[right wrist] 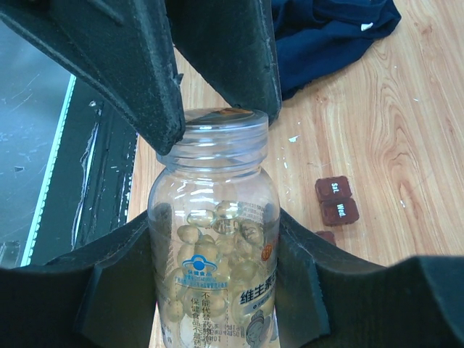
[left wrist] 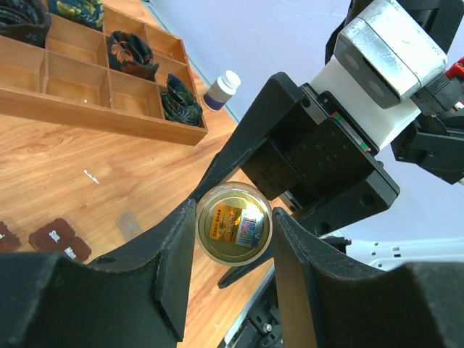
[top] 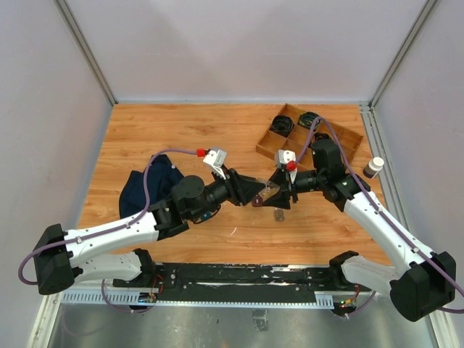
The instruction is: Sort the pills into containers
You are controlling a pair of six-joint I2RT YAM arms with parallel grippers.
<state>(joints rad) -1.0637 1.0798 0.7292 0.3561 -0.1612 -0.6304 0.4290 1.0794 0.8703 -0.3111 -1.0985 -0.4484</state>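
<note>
2 claws, 1 pill bottle (top: 267,193) over the counter (top: 159,138).
Top view: left claw (top: 251,196) and right claw (top: 281,190) meet mid-frame on it; containers (top: 279,214) lie just below. Left wrist: left claw clamped on the cap (left wrist: 234,223), containers lower left. Right wrist: right claw clamped round the body, 3 containers right.

Pale lilac walls (top: 239,43), metal corner posts (top: 83,47) — wood-grain tabletop (top: 181,130), even light
</note>
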